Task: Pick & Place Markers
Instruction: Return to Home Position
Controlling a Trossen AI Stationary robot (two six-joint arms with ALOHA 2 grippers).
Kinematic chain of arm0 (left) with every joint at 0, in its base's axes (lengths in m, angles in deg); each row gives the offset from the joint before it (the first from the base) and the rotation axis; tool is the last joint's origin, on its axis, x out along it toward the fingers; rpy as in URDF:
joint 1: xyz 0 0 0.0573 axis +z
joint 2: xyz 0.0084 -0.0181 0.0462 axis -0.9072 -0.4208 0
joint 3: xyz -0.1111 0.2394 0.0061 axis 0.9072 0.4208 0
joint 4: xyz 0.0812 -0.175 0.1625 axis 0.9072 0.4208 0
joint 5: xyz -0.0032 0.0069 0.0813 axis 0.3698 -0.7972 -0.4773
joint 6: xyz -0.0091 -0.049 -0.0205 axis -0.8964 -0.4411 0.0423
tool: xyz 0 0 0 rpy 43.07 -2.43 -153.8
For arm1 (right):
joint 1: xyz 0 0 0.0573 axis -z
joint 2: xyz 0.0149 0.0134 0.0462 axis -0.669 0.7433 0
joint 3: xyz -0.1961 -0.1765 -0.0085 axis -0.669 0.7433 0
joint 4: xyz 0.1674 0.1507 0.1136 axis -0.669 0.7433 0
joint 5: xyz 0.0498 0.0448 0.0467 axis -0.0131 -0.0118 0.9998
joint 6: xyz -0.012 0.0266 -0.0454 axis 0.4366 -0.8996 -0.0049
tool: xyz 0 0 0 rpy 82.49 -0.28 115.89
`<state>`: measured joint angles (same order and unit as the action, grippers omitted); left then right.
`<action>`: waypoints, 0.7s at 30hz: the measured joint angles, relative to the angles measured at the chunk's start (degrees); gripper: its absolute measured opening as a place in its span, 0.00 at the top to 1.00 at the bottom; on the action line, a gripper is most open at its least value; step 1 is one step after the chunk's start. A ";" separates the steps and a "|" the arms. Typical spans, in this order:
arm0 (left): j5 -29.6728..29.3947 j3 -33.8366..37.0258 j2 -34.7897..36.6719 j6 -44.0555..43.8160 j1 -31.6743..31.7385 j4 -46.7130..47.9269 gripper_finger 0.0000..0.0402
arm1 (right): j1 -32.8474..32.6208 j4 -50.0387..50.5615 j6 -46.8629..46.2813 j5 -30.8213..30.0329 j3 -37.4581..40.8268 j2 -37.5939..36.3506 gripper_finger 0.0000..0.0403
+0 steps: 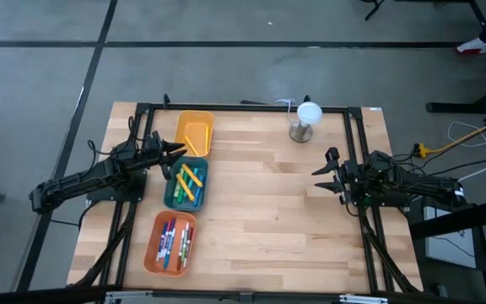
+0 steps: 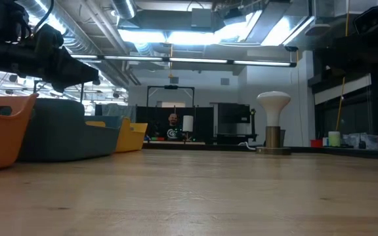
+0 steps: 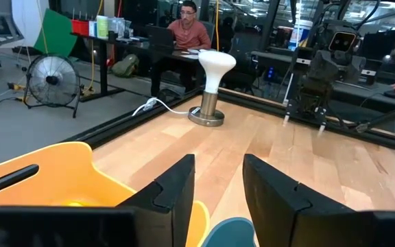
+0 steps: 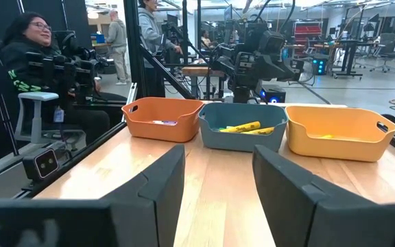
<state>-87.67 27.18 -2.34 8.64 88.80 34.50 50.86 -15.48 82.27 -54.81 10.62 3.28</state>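
Since the left jaws hang spread and empty just above the neighbouring rims of the yellow bin (image 1: 194, 114) and the teal bin (image 1: 168, 189), the main risk I see is in how the left arm (image 1: 83, 181) would pull away toward its rest: a low or sideways path could catch a finger on either wall and shove or tip a bin. That matters because the markers (image 1: 189, 182) all seem to lie inside the 3 bins, yellow and green ones in the teal bin, red, blue and purple ones in the orange bin (image 1: 149, 250), and what looks like 2 yellow ones in the yellow bin, with none visible on the bare counter (image 1: 277, 219); a knocked bin could spill them and undo the sorting. Lifting clear before retreating would avoid that, I judge. The right arm (image 1: 403, 186) waits at the counter's right side, the right jaws likewise spread on nothing, well apart from the bins; its only near neighbour is the white-topped stand (image 1: 307, 114), which a wide swing might topple
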 joint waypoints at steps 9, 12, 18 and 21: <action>0.00 0.00 0.00 0.00 0.00 0.00 0.70 | 0.00 0.02 0.00 0.00 0.02 0.00 0.58; 0.00 0.00 0.00 0.00 0.00 0.00 0.70 | -0.01 0.00 0.00 0.00 0.01 0.00 0.58; 0.00 0.00 0.00 0.00 0.00 0.01 0.71 | 0.01 0.00 0.00 0.00 0.00 0.00 0.58; 0.01 0.00 0.00 0.00 0.00 0.00 0.71 | -0.01 0.01 0.00 0.00 0.01 0.00 0.58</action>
<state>-87.66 27.18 -2.34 8.64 88.80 34.50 50.85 -15.47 82.27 -54.81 10.63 3.28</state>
